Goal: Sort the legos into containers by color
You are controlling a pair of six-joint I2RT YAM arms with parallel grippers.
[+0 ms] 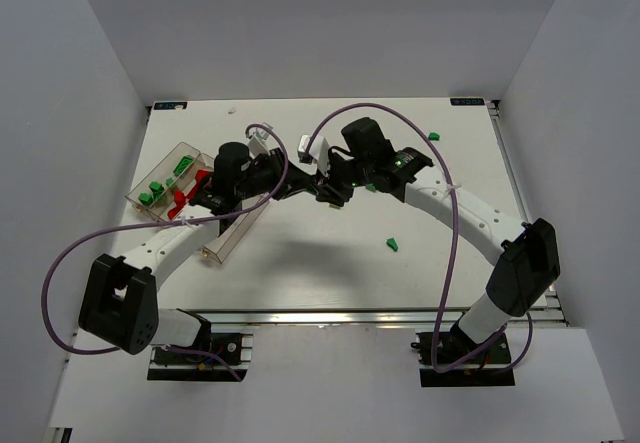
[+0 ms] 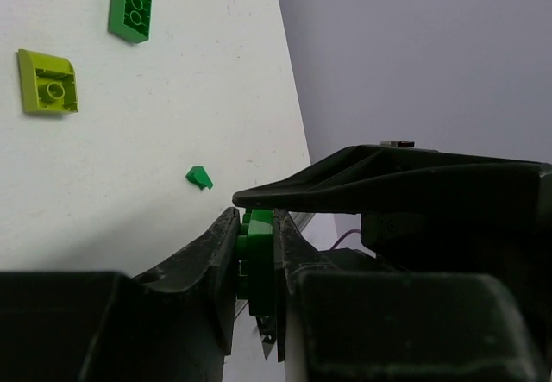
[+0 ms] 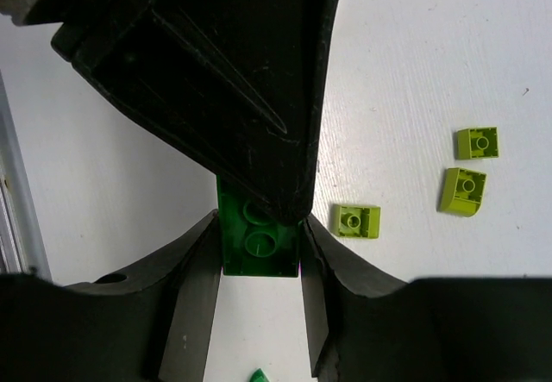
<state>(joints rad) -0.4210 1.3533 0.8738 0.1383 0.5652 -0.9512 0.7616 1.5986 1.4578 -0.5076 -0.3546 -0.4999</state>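
The left gripper (image 2: 255, 227) and the right gripper (image 3: 259, 257) are standing tip to tip at the centre of the top view. Both pairs of matte black, scuffed fingers are clamping one glossy green brick (image 3: 257, 242) from opposite sides. In the right wrist view the brick's long axis is running top to bottom, with two round marks showing on its face. The wedge-shaped left gripper is covering the brick's upper end. In the left wrist view only a thin edge of the brick is showing. Three yellow-green bricks (image 3: 356, 221), one with a curved corner, are lying on the white matte table (image 1: 330, 253) at right. The clear tray (image 1: 228, 243) is sitting at left in the top view, partly under the left arm. It is holding red bricks (image 1: 190, 191) and small green pieces (image 1: 158, 191), whose shapes are too small to make out.
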